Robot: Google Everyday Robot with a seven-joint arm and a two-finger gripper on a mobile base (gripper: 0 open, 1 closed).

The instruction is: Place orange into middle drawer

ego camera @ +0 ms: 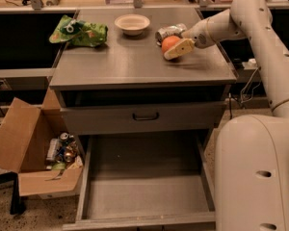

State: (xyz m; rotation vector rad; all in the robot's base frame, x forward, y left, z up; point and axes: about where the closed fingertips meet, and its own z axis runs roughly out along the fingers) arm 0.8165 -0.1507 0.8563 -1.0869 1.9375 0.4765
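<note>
The orange (168, 42) sits on the grey cabinet top (125, 64), towards the back right, just in front of a silver can (171, 31). My gripper (175, 47) reaches in from the right and is down at the orange, with its cream tip against the fruit's front right side; its far side is hidden behind the fruit. The middle drawer (144, 189) is pulled out wide below, showing a bare grey floor and low side walls.
A cream bowl (132, 23) and a green snack bag (79, 31) lie at the back of the top. A shut drawer front with a black handle (145, 115) is above the open drawer. A cardboard box (33, 150) stands on the floor left. My white base (255, 177) is right.
</note>
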